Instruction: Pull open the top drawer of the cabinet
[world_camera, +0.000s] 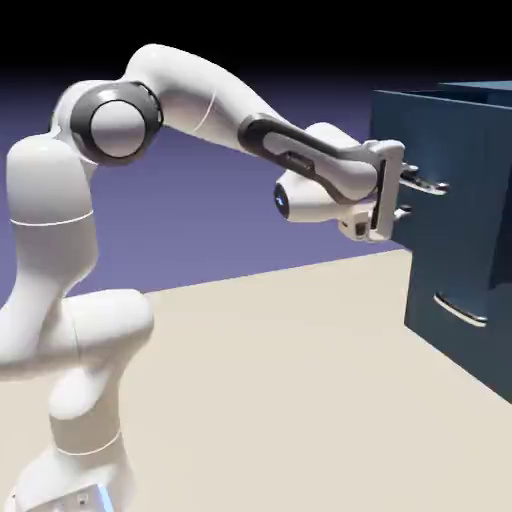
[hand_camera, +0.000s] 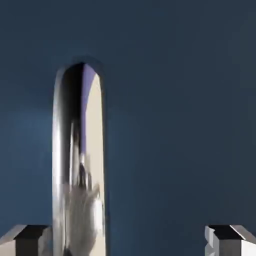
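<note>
Claw (world_camera: 405, 195) stands wide at the front of the top drawer (world_camera: 445, 150), holding nothing; its silver handle (hand_camera: 79, 160) lies off-centre between the fingers, close against one fingertip (hand_camera: 27, 239).

top drawer (hand_camera: 175, 100) front matt dark blue, smooth; handle (hand_camera: 80, 160) polished mirror-like metal; arm (world_camera: 200, 95) glossy white plastic.

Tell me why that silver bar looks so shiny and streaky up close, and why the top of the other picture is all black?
In the hand view, the handle is mirror-like: it reflects a bright pale streak, dark bands and a smeared grey shape, against the evenly lit top drawer. In the exterior view, the backdrop fades from violet to black toward the top, the cabinet front is shaded, and everything looks sharp.
</note>
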